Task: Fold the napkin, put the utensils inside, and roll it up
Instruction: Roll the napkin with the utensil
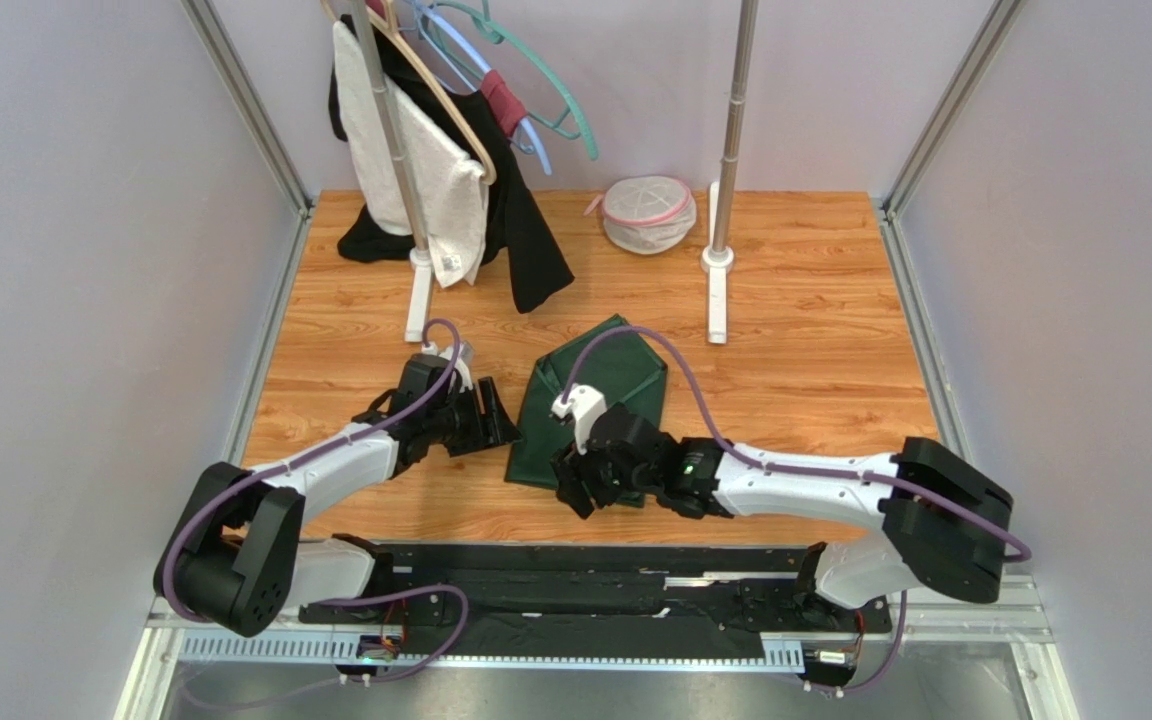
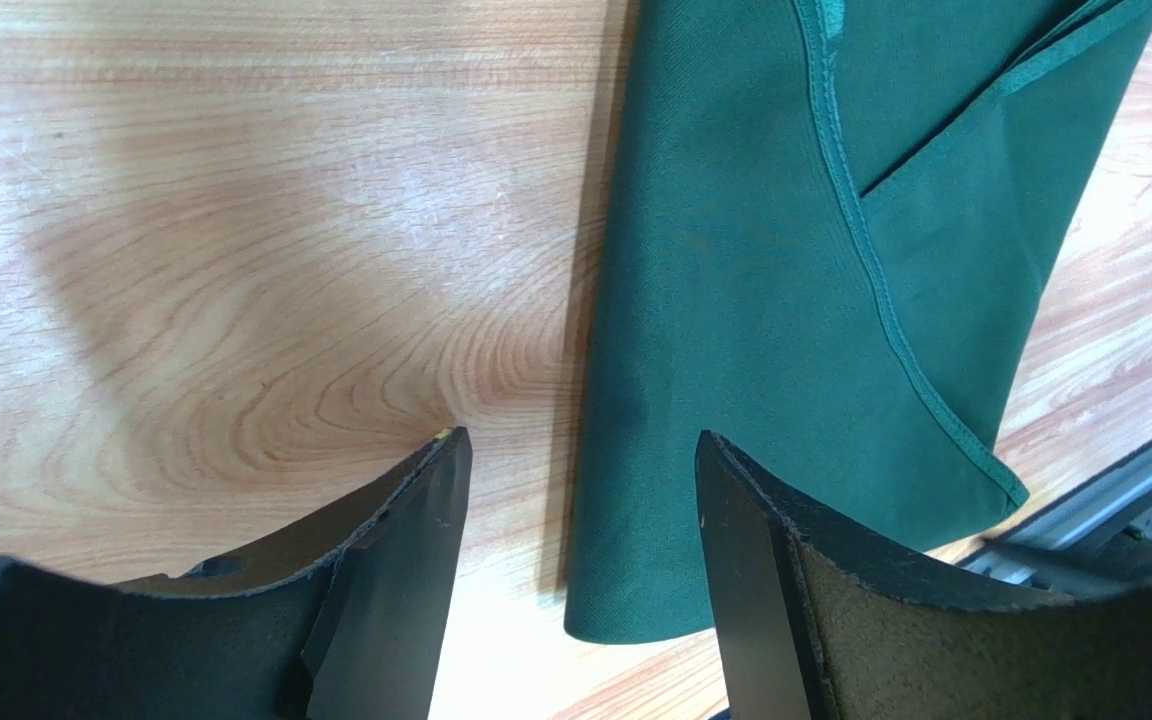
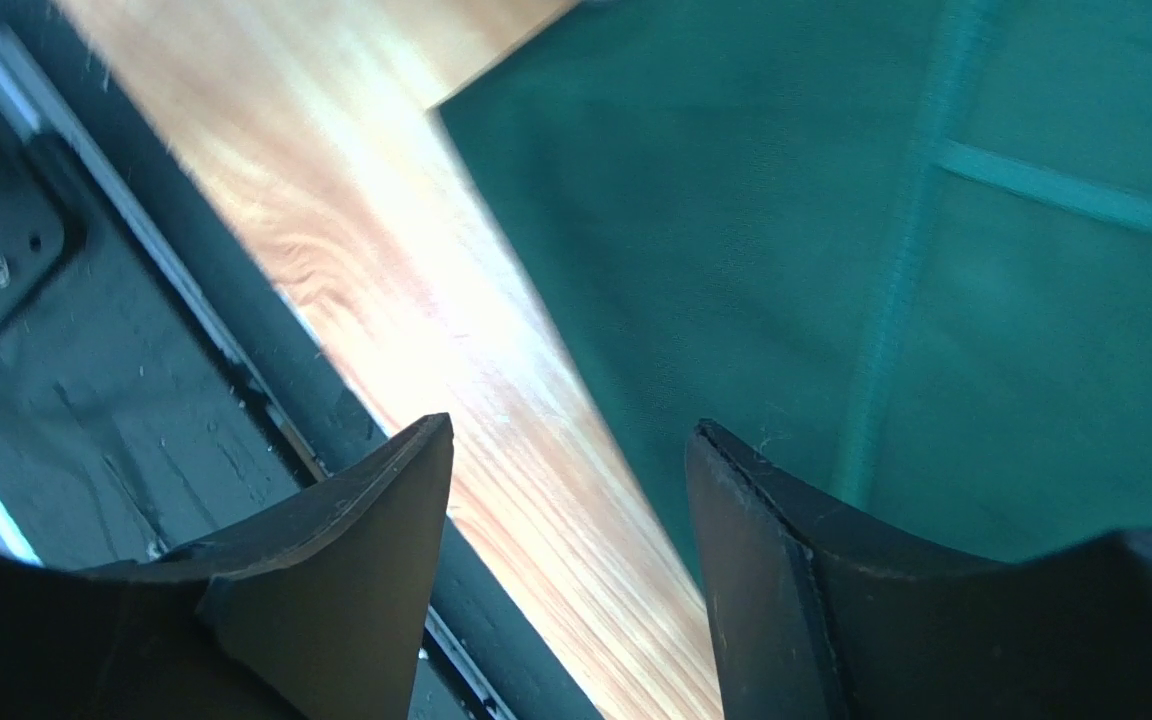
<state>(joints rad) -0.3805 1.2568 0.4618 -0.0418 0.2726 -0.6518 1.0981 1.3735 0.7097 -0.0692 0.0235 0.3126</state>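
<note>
The dark green napkin [image 1: 605, 393] lies folded in the middle of the wooden table, with a point at its far end. It also shows in the left wrist view [image 2: 778, 300] and the right wrist view [image 3: 838, 225]. My left gripper [image 1: 486, 419] is open and empty, just left of the napkin's left folded edge; in its wrist view that edge lies between the fingers of the left gripper [image 2: 579, 437]. My right gripper [image 1: 579, 483] is open and empty over the napkin's near edge, and the right gripper [image 3: 567, 425] has one finger over bare wood and the other over the cloth. The fork is hidden or out of view.
A clothes rack [image 1: 420, 285] with hangers, a white towel [image 1: 425, 173] and a black garment [image 1: 530, 225] stands at the back left. A white and pink mesh bag [image 1: 648, 212] and a second pole's base [image 1: 716, 258] are at the back. A black rail [image 3: 117, 300] runs along the near table edge.
</note>
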